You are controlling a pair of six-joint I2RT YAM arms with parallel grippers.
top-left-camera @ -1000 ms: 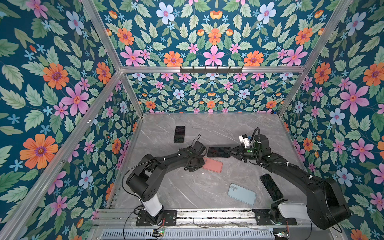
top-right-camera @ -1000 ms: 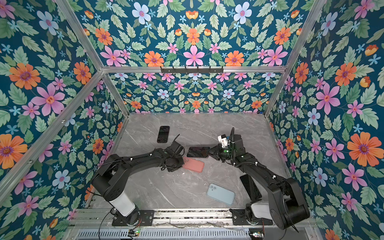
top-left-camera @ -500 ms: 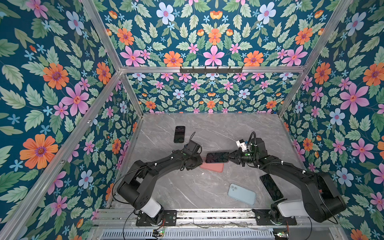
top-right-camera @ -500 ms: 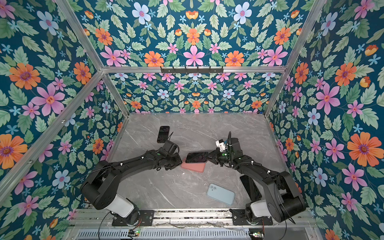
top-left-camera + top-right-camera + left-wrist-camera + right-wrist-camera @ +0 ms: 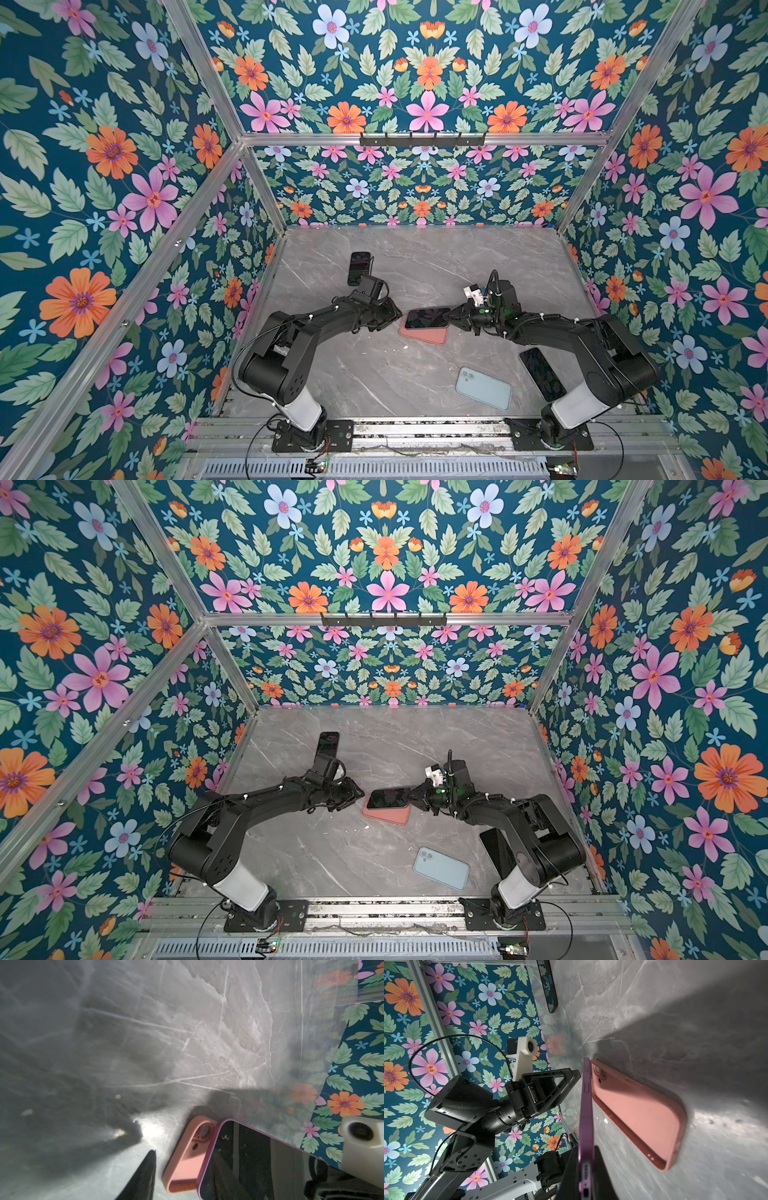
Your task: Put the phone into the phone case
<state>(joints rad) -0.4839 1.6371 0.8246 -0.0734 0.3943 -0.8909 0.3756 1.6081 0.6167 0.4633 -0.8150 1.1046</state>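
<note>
Right wrist: right gripper clamps phone end; case beside fingers; lower level, corners aligned; left gripper gap unclear.

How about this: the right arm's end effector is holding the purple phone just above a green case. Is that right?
Not quite. The case is pink, not green, as the right wrist view shows. The rest is right: the right end effector holds the purple phone just above it.

Matte-black jointed arms, white base links, looped black cables, white wrist-camera housings.
</note>
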